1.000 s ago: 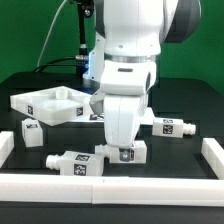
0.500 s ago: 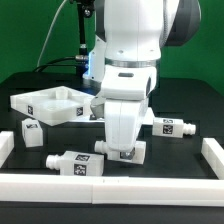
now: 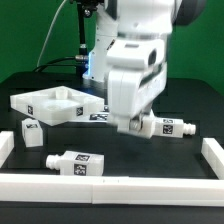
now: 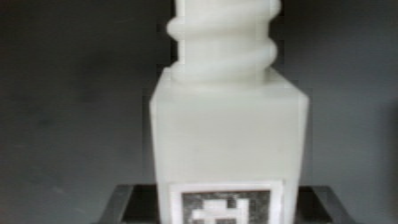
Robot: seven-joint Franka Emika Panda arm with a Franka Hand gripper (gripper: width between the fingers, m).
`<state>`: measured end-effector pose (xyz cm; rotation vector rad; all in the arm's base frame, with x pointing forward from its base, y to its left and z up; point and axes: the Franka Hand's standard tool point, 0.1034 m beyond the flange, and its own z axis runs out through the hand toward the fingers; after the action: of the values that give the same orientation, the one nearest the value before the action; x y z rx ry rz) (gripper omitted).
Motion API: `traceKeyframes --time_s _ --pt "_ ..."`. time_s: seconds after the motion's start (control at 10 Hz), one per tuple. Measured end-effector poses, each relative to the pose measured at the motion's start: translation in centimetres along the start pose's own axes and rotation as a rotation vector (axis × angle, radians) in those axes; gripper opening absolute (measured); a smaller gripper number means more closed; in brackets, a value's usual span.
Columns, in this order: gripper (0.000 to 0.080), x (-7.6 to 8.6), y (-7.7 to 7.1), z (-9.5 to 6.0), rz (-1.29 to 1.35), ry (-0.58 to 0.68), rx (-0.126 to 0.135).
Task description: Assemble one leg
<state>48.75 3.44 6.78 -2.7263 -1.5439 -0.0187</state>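
Tool clamped around one white leg — held just above the black tabletop, threaded end pointing away, probably ready for screwing in — at the exterior view's right of the tray-like panel.

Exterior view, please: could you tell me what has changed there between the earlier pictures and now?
The gripper, shut on a small white plastic tagged leg, has lifted it off the black table and swung toward the exterior view's right. The large white square tabletop stayed put, as did the other white legs: the left one, the front one and the right one.
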Motion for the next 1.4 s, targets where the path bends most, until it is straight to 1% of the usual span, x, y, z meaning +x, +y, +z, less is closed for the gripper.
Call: traceKeyframes --time_s 0.1,0.2,0.3,0.5,0.6,0.7,0.8,0.9,1.0,1.1,1.4 --pt "0.0284 0.5 -1.2 -1.4 0.029 0.004 -0.015" --pt "0.0284 0.8 -0.9 -2.4 0.025 0.015 -0.036" --pt "0.0284 0.5 -1.0 -2.0 0.027 0.011 -0.028" --pt "0.0284 0.5 -1.0 -1.9 0.027 0.010 -0.026" --pt "0.0284 0.4 -1.5 -1.9 0.062 0.011 -0.024" --pt "0.0284 -0.6 -4.0 -1.8 0.156 0.009 -0.021" --pt "0.0284 -1.4 -7.0 -1.4 0.249 0.007 -0.017" --pt "0.0284 -2.0 -9.4 -0.3 0.303 0.010 -0.012" --pt "0.0284 -2.6 -9.3 0.0 0.326 0.001 0.001" --pt "0.0284 -2.4 -8.9 -0.2 0.326 0.007 -0.005" --pt "0.0284 -2.4 -9.1 0.0 0.334 0.011 -0.006"
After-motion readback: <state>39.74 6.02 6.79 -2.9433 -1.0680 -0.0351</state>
